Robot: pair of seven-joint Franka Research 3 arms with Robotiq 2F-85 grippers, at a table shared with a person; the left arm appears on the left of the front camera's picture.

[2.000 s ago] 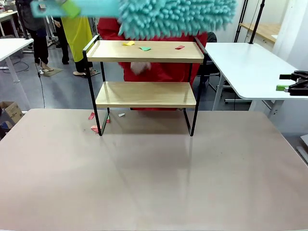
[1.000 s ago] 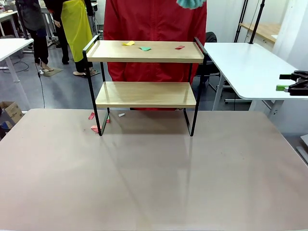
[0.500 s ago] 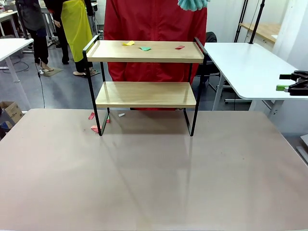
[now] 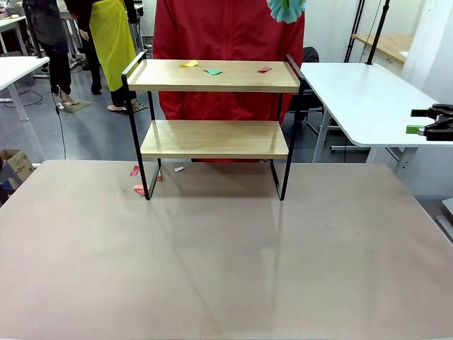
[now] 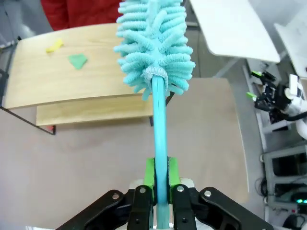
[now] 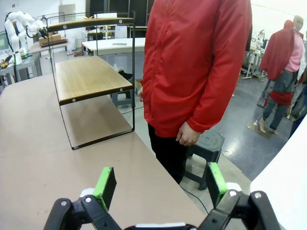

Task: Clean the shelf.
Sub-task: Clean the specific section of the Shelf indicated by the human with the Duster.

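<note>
Tabletop point(image 4: 226, 269): broad, pale brown surface in the front view, with the shelf standing at its far edge, about centred.

Person point(image 4: 226, 28): in a red jacket, standing just behind the shelf at the far side; in the right wrist view one hand point(image 6: 188, 136) hangs loose by the hip.

Shelf point(image 4: 212, 138): two light wood boards on a thin black frame, upright (the lower board looks bare).

Duster point(image 5: 153, 43): fluffy teal head on a straight teal handle point(image 5: 160, 134). From the left wrist it hangs above one end of the top board; in the front view its head pokes in at the top edge, above the shelf's right end and clear of the wood.

Left end effector point(image 5: 161, 172): green pads clamped tight on the duster handle, one each side.

Right end effector point(image 6: 160, 186): jaws spread wide with nothing between them, looking along the tabletop at the shelf's end and the person. In the front view it sits at the right edge point(image 4: 432, 122), over a white side table point(image 4: 361, 99).

Scraps on top board: yellow point(image 4: 189, 64), green point(image 4: 213, 71) and red point(image 4: 264, 69), spread along the back half.

Scraps on tabletop: reddish bits point(image 4: 134, 171) and a small white one point(image 4: 179, 168), near the shelf's left leg.
</note>
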